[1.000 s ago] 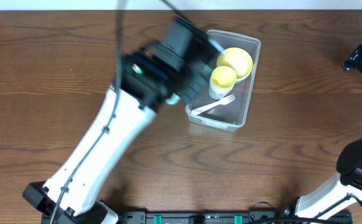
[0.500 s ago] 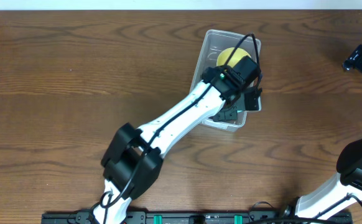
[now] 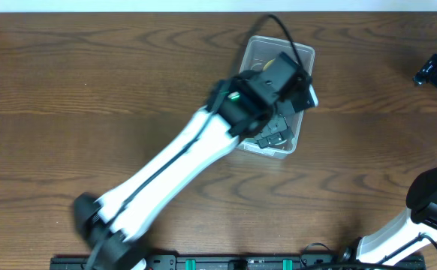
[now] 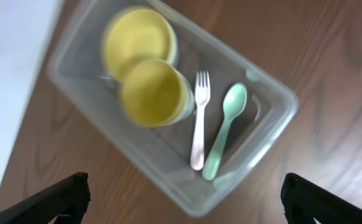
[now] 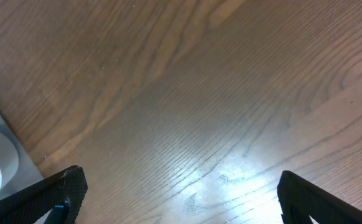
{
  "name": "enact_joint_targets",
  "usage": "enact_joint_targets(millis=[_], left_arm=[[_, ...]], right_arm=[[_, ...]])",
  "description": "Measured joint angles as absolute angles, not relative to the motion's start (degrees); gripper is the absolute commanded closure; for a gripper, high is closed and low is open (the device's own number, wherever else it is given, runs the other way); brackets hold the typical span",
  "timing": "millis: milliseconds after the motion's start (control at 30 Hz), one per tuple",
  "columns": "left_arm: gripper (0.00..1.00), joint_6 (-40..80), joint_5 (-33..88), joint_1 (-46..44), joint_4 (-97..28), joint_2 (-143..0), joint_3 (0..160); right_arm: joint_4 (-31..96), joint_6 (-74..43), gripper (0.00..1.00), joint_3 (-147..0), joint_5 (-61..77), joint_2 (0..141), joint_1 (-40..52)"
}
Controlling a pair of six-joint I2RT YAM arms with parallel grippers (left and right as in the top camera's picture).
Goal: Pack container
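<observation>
Seemingly almost packed, the container (image 4: 265,127) on the desk (image 4: 330,50) holds a yellow bowl (image 4: 137,37), cup (image 4: 153,93), fork (image 4: 198,124) and spoon (image 4: 226,127), with the left claw (image 4: 184,180) spread empty above it.

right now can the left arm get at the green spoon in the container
Probably yes. The left gripper hovers open above the lidless container, and the green spoon lies uncovered on its floor. The fork close beside it may crowd the grasp.
</observation>
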State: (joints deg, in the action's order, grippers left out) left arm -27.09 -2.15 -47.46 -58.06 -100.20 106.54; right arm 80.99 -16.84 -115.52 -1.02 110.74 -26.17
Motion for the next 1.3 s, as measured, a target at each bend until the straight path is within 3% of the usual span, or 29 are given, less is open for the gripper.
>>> enact_joint_targets(millis=[500,1133,1300], left_arm=[[0.02,-18.6,-7.1,-47.5,-91.5,-71.3,107.5],[0.02,-16.5,-7.7,-47.2,-92.2,-48.7,105.1],[0.02,-16.5,-7.8,-41.6,-91.0,-43.8,100.5]], right_arm=[[81.0,-16.8,0.01,-115.5,-1.0,110.7,-26.2],[81.0,-16.8,0.01,-115.5,-1.0,110.7,-26.2],[81.0,-16.8,0.01,-115.5,-1.0,110.7,-26.2]])
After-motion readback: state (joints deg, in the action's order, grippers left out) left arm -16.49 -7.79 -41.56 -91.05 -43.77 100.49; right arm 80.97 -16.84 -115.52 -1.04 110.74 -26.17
